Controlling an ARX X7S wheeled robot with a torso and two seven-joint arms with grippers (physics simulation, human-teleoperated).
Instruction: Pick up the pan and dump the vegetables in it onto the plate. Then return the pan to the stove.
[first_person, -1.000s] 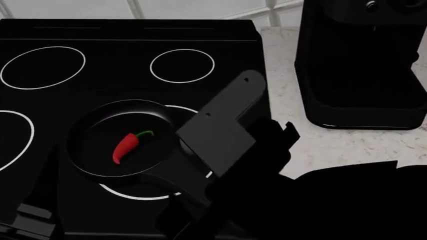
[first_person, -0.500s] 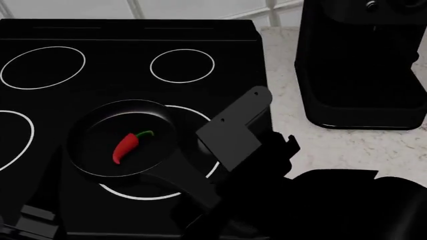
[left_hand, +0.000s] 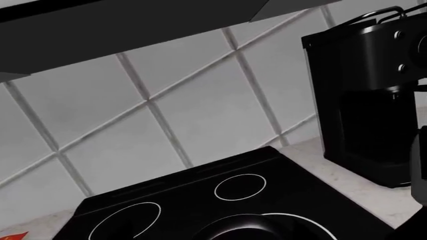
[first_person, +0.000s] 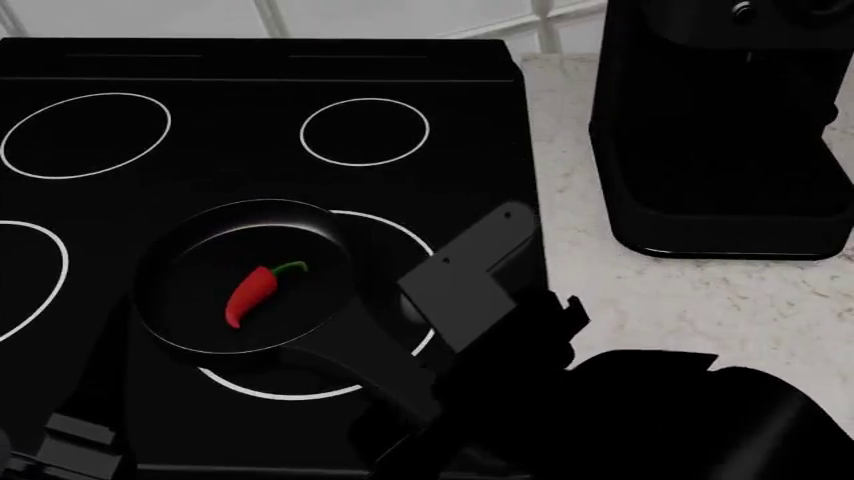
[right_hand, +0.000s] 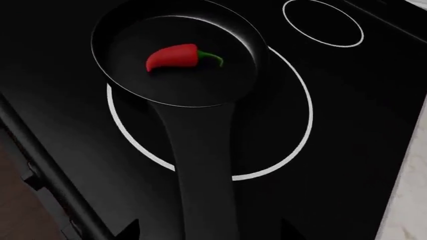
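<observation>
The pan (first_person: 240, 280) sits on the stove (first_person: 267, 70), over the front right burner ring (right_hand: 297, 95), resting a little to the left of that ring's centre so the white outline shows past its right side. Its handle (right_hand: 200, 175) runs back toward the robot and slightly right, flat and dark against the glass.

One red chili pepper (right_hand: 173, 56) lies inside the pan, near the middle, green stem pointing toward the back right of the stove. It touches only the pan floor.

The right arm (first_person: 467, 270) reaches in from the lower right, grey bracket angled above the handle's near end. The right gripper (right_hand: 207, 231) is over the near part of the handle; only two dark finger tips show at the edge of the wrist view, one on each side of the handle, spread apart. Whether they touch the handle, cannot tell.

Left gripper: partly seen at the lower left of the head view. Its wrist camera looks up and across the rear burners at the tiled wall (left_hand: 180, 115) and a black coffee machine (left_hand: 373, 95) standing on the pale speckled counter (first_person: 694, 290) to the right of the stove.

No plate in view in these frames
</observation>
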